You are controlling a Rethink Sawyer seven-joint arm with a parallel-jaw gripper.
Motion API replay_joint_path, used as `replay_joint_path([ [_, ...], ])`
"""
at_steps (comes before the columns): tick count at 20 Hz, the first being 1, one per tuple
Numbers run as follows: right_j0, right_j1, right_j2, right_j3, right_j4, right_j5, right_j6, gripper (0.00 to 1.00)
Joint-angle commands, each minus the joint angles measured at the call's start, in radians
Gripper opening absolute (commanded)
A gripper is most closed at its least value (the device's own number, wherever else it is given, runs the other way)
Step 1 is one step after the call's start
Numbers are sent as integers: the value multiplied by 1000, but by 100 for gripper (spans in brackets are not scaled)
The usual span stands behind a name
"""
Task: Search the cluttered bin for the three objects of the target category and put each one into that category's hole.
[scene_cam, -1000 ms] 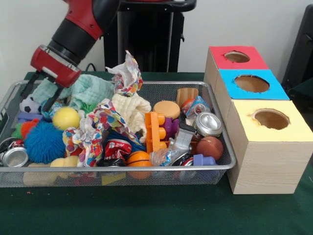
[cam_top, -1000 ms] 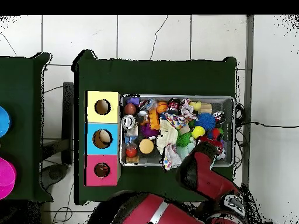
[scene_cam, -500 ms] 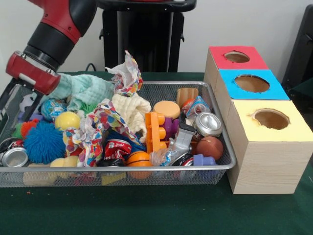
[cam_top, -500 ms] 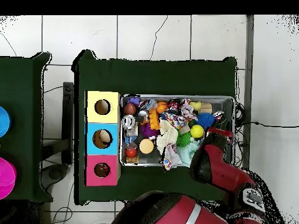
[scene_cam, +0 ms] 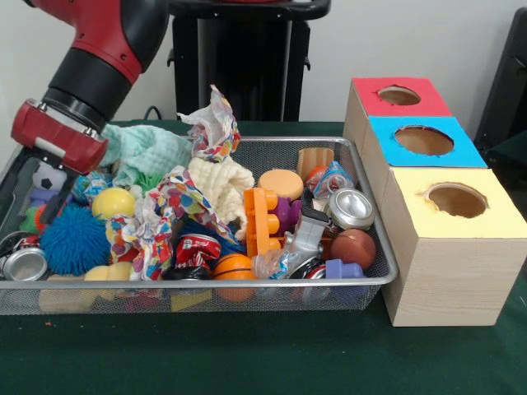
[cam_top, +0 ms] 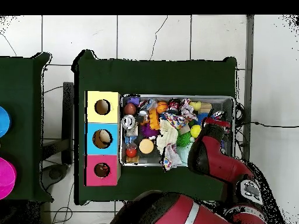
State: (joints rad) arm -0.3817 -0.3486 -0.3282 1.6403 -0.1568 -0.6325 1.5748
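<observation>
Three holes top the row of boxes just beside the wire bin (scene_cam: pixel 375 247): one in the red box (scene_cam: pixel 399 95), one in the blue box (scene_cam: pixel 424 140) and one in the yellow box (scene_cam: pixel 455 200). Which category is wanted cannot be told, so the bin's contents are simply listed. Balls lie at its left end in the front view: a yellow ball (scene_cam: pixel 113 202), a spiky blue ball (scene_cam: pixel 74 239) and a small soccer ball (scene_cam: pixel 48 175) near the back corner; a little basketball (scene_cam: pixel 233 266) sits against the front wall and a brown ball (scene_cam: pixel 354 248) lies toward the right end. Cans are scattered about: a crushed red can (scene_cam: pixel 196 249) at the front, a silver can (scene_cam: pixel 351 208) with its round end up at the right, and another silver can (scene_cam: pixel 25 263) in the front left corner. A green cloth (scene_cam: pixel 148 154), a cream cloth (scene_cam: pixel 218 185) and crumpled patterned paper (scene_cam: pixel 216 123) pile up in the middle, beside an orange block (scene_cam: pixel 260 220). The gripper (scene_cam: pixel 29 197) hangs over the left end, its two dark fingers (scene_cam: pixel 14 191) spread apart with nothing between them, tips down among the balls.
</observation>
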Motion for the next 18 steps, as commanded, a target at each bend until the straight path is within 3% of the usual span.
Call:
replay_joint_path([
  [1,-17,76,169,-97,-21,78,190,100],
  [8,-26,127,193,-92,34,77,222,100],
  [14,17,143,167,-65,111,35,224,100],
  [18,23,137,172,-72,110,46,212,100],
])
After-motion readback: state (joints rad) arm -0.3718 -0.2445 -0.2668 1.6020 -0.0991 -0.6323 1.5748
